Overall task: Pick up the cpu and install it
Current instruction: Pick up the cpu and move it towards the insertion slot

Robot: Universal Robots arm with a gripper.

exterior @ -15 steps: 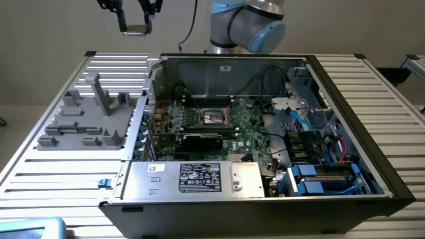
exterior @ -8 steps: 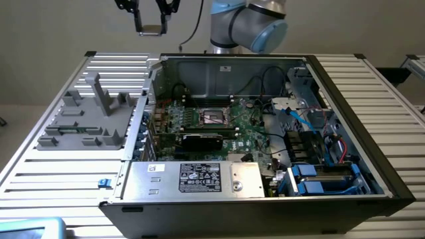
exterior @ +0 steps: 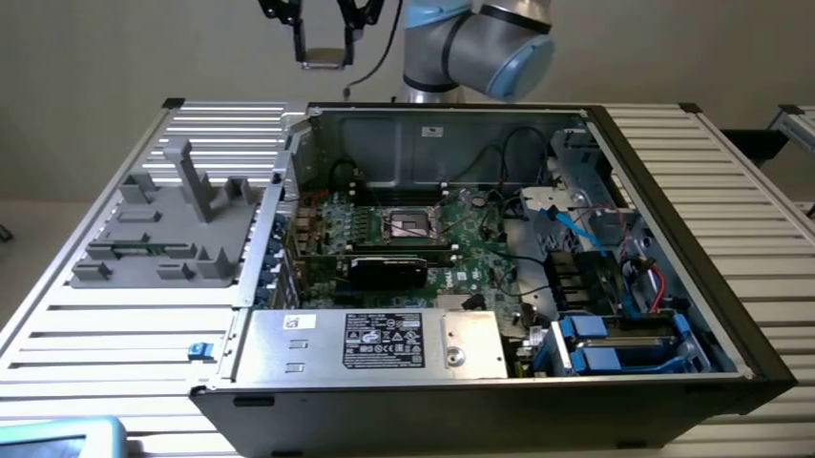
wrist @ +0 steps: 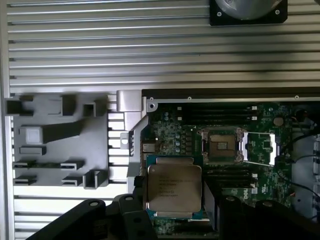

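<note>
High above the back edge of the open computer case, my gripper (exterior: pixel 324 43) is shut on the cpu (exterior: pixel 324 55), a small flat square chip. In the wrist view the cpu (wrist: pixel 173 187) shows its silvery-grey top plate with printed text and a thin green rim, clamped between the black fingers (wrist: pixel 131 206) of my gripper (wrist: pixel 175 207). The open socket (exterior: pixel 410 224) sits on the green motherboard in the middle of the case, well below and toward the exterior view's right of the cpu. In the wrist view the socket (wrist: pixel 220 146) has its metal frame around a dark centre.
A grey moulded parts holder (exterior: pixel 166 239) (wrist: pixel 60 145) lies on the slatted table (exterior: pixel 114 334) at the case's left in the exterior view. Inside the case are a black card (exterior: pixel 388 270), a silver power supply box (exterior: pixel 382 343), cables and blue drive bays (exterior: pixel 612 343).
</note>
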